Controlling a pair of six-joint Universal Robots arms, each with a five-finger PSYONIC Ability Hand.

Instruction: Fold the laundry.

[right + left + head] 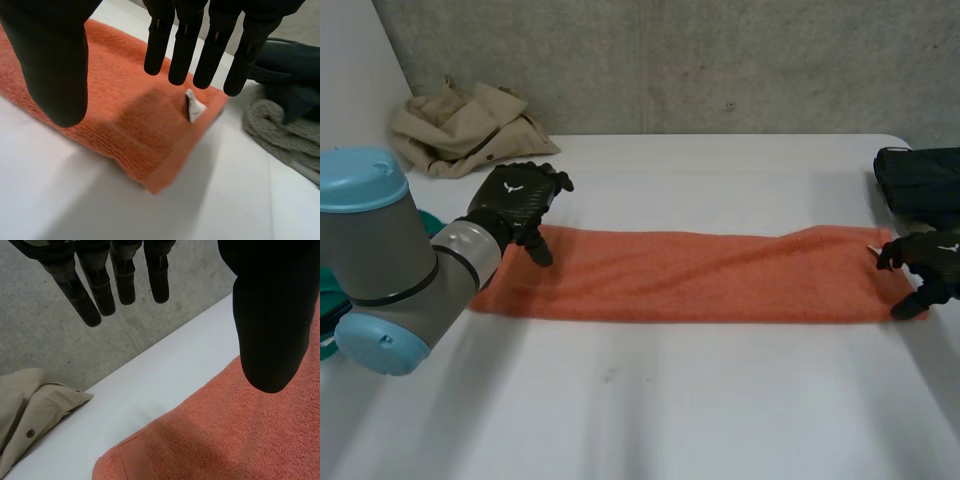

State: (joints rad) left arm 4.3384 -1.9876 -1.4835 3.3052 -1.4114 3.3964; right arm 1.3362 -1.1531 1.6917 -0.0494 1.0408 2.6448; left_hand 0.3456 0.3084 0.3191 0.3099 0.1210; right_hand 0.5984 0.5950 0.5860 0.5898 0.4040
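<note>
- While the bare near part of the white table [650,400] is being left free, the orange towel [690,275] is being shown beyond it as a narrow strip, its long axis running from the robot's left to its right.
- The right hand [932,262] is being held over the towel's right end, fingers straight and spread, nothing being grasped; a white tag [193,106] is being seen just below the fingertips.
- The left hand [518,198] is being held above the left end, toward its far edge, fingers relaxed and straight, nothing being gripped.
- Each short end is being covered by its own arm, so an end-to-end fold is being judged likely.
- Farther back, a beige garment [465,125] is being left bunched at the far left, and a dark garment [920,180] with a grey knit cloth [280,130] near the right end.
</note>
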